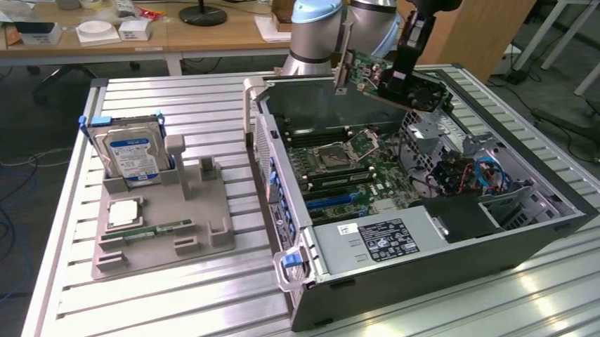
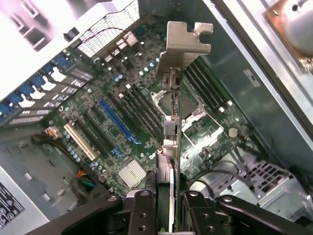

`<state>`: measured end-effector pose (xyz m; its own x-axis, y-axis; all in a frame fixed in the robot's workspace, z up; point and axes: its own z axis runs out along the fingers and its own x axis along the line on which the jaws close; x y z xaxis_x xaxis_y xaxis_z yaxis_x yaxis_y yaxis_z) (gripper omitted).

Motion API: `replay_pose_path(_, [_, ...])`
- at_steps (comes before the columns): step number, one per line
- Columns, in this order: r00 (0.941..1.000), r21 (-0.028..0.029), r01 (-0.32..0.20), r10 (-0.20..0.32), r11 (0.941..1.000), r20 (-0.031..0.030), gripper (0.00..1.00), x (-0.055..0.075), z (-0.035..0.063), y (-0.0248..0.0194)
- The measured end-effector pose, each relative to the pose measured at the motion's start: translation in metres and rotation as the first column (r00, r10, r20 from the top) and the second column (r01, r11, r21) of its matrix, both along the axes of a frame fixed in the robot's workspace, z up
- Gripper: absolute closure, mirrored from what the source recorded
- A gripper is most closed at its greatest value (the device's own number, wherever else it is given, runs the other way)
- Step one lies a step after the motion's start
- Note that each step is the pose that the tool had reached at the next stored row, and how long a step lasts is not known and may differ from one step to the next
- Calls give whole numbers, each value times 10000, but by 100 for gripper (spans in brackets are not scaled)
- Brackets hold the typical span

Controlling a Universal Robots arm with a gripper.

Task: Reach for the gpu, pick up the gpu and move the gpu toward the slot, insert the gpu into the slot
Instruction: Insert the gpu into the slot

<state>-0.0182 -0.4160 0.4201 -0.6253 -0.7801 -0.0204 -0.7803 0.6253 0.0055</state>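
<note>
arm (image 1: 324,24) raised, wrist tilted down | gripper (image 1: 398,76) fingers (image 2: 142,213) pinched tight on gpu (image 1: 417,90) | hangs midair

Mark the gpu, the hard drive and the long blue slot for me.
gpu (image 1: 364,69): exterior view, green board face.
hard drive (image 1: 131,151): exterior view, blue-white label.
blue slot (image 2: 117,122): wrist view, middle of its length.

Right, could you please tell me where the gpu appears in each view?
Exterior view: the gpu is at upper centre, held by the pincer above the open computer case.
Wrist view: the gpu runs edge-on from the pincer out over the motherboard.
Shared landmark: the long blue expansion slot.
</note>
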Motion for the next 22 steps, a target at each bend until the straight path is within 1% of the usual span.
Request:
replay_pose_path(3, [9985,7,-554,554,9985,1,73,0,-44,0])
replay_pose_path(6, [9940,8,-1092,1092,9940,0,73,0,-88,0])
replay_pose_path(8, [9895,10,-1449,1449,9895,0,73,0,-117,0])
replay_pose_path(11, [9800,16,-1991,1991,9800,2,73,0,-163,0])
replay_pose_path(14, [9678,33,-2517,2517,9678,6,73,0,-203,0])
replay_pose_path(17, [9523,43,-3051,3051,9523,9,73,0,-247,0])
replay_pose_path(20, [9345,44,-3560,3560,9345,9,73,0,-292,0])
replay_pose_path(22, [9207,43,-3903,3903,9207,9,73,0,-321,0])
